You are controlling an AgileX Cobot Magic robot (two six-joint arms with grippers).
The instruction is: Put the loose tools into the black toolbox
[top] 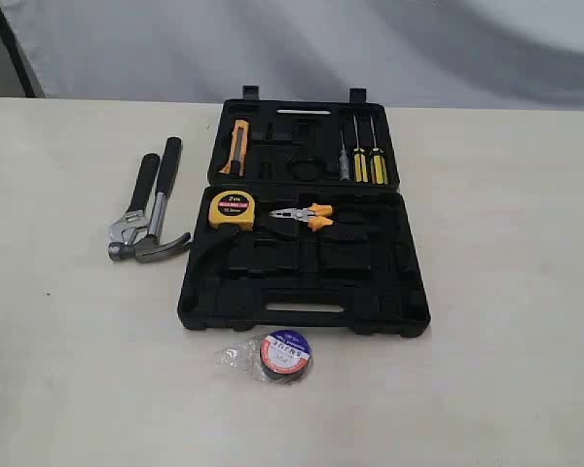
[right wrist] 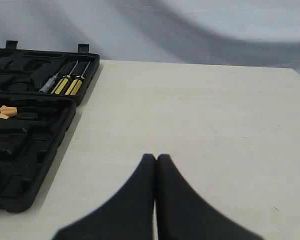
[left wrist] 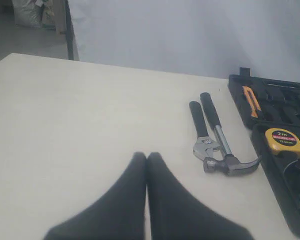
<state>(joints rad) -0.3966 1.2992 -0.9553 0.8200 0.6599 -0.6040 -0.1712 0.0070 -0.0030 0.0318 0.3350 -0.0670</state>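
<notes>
Crinkly-wrapped tape roll [top: 285, 355] fronts moulded toolbox [top: 389, 292]; left fingers [left wrist: 125, 200], right fingers [right wrist: 135, 200] clenched empty.

Illumination: bright, even, diffuse; source not identifiable.
Shadows: soft, thin band along the black toolbox [top: 224, 313] edge at 6 o'clock in the exterior view.
Glare: weak highlights on the clear-wrapped black tape roll [top: 285, 355].
Focus: left gripper [left wrist: 146, 155] and right gripper [right wrist: 156, 157] blurred; tabletop [right wrist: 215, 125] sharper.
Exposure: toolbox recesses lose detail.

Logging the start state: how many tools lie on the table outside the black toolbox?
3. The hammer and wrench lie side by side left of the toolbox; the tape roll lies in front of it.
</notes>
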